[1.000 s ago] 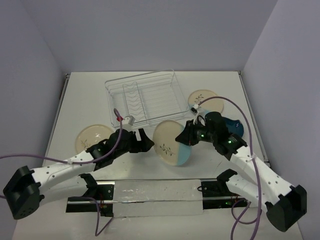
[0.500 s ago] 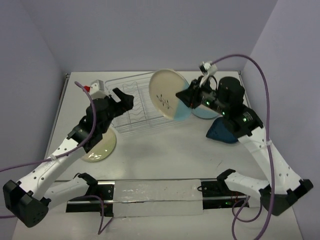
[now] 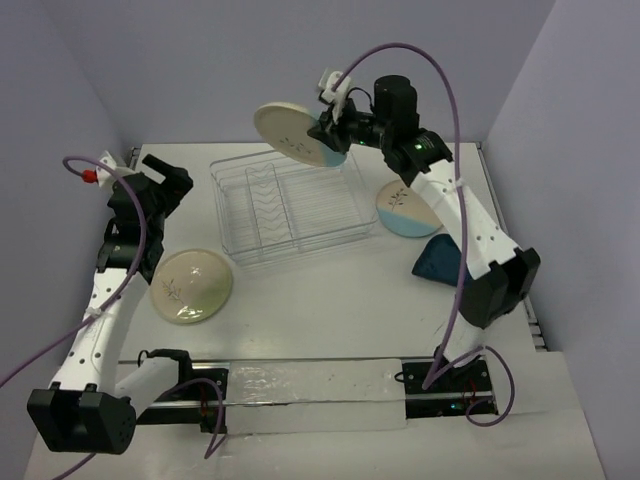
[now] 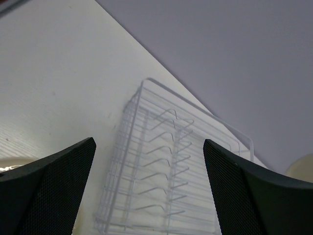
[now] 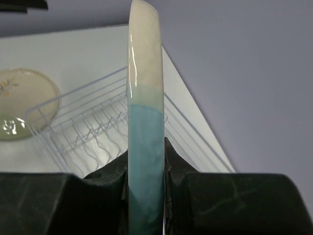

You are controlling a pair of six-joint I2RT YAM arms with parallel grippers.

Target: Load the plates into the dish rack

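Note:
My right gripper (image 3: 335, 135) is shut on the rim of a cream and light-blue plate (image 3: 291, 134) and holds it in the air above the far edge of the dish rack (image 3: 290, 200). In the right wrist view the plate (image 5: 145, 122) stands edge-on between my fingers (image 5: 178, 169), with the rack (image 5: 98, 127) below. My left gripper (image 3: 165, 182) is open and empty, left of the rack; its view shows the rack (image 4: 166, 166) between its fingers (image 4: 54, 191). A cream and pale green plate (image 3: 191, 286), a second cream and blue plate (image 3: 408, 210) and a dark blue plate (image 3: 440, 262) lie on the table.
Purple-grey walls close in the white table (image 3: 320, 310) at the back and sides. A black rail with a clear strip (image 3: 310, 390) runs along the near edge. The pale green plate also shows in the right wrist view (image 5: 24, 100), beyond the rack.

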